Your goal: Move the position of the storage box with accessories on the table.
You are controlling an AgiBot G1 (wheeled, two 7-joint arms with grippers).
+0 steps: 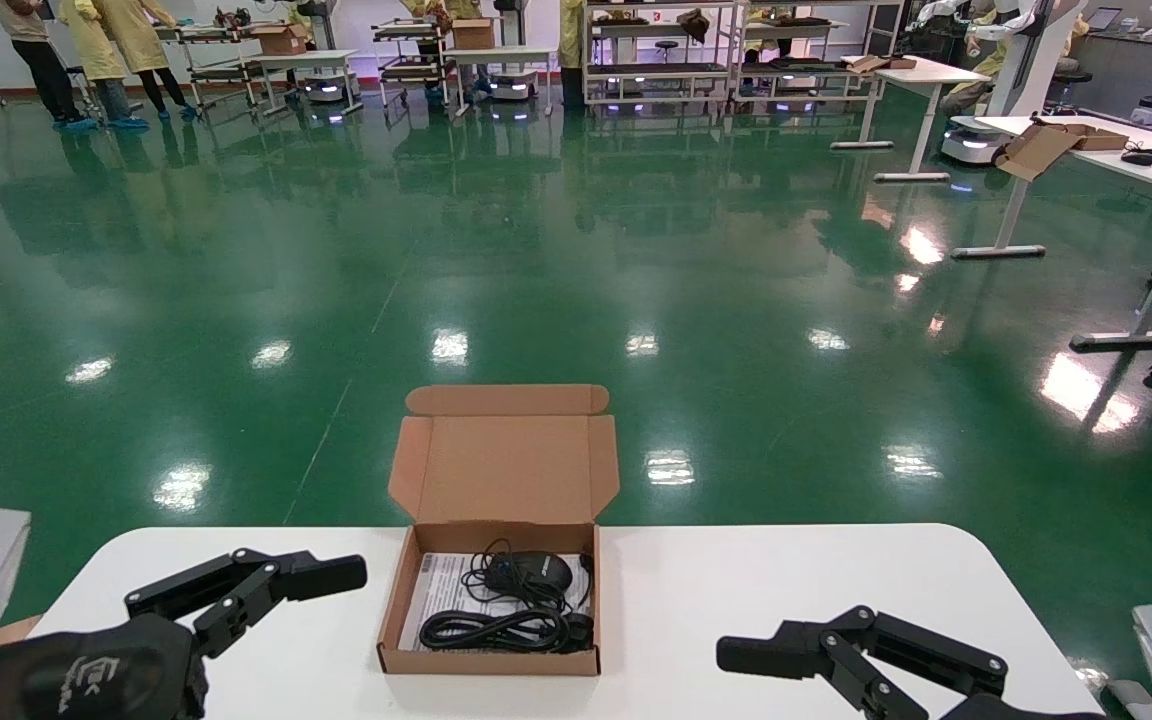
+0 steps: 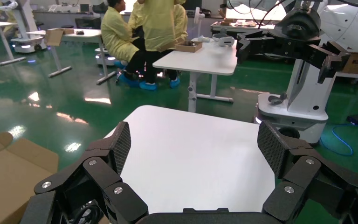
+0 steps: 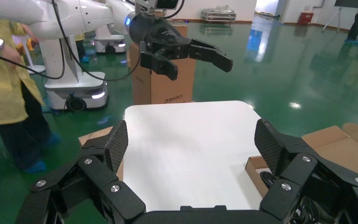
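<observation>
The big white table (image 1: 786, 590) stood on a shiny green floor (image 1: 576, 260). The brown storage box (image 1: 488, 662) sat near the middle of the table, at its far edge, with its lid (image 1: 504, 455) standing up and open. Inside lay a white paper sheet (image 1: 441, 590), a coiled black cable (image 1: 496, 630) and a black mouse (image 1: 531, 572). The left claw (image 1: 281, 585) was over the table beside the box, not touching it, spread wide. The right claw (image 1: 796, 650) was on the other side, also wide and holding nothing.
</observation>
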